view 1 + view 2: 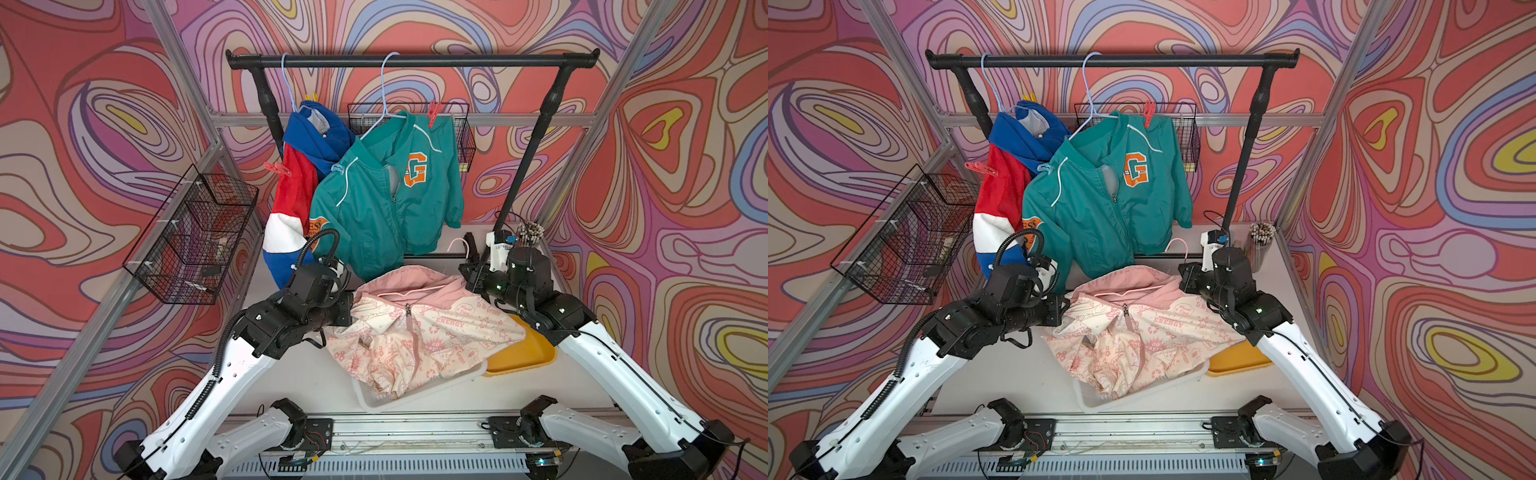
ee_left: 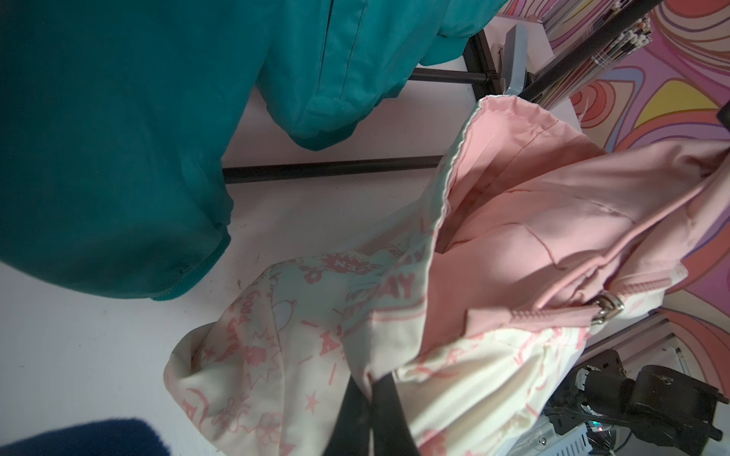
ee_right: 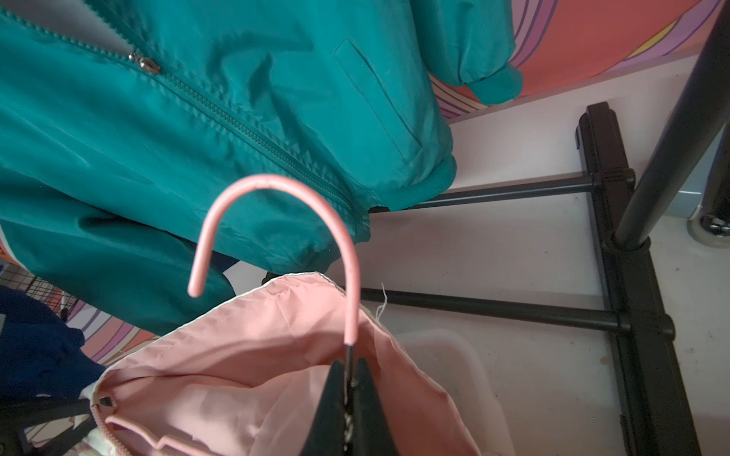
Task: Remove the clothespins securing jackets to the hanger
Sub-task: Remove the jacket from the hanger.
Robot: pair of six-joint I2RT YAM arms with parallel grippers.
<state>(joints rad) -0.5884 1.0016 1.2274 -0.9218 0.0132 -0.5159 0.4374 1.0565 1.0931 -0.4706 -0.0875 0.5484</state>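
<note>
Right tool [image 3: 349, 369] clenched on pink hanger [image 3: 276, 185] neck; left tool [image 2: 369, 377] clenched on pink-and-cream jacket [image 2: 513, 197], draped over white tray [image 1: 374, 401] at bench [image 1: 299, 374] front.

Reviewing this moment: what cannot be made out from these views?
- Yellow clothespin: both top views, only its tip shows above the hood of the blue jacket.
- Wire basket contents: both top views, too dark and small.
- Yellow tray: both top views, mostly under the pink-and-cream jacket.
- Left end effector: both top views, hidden behind its own wrist; the left wrist view's edge cuts off its base.
</note>
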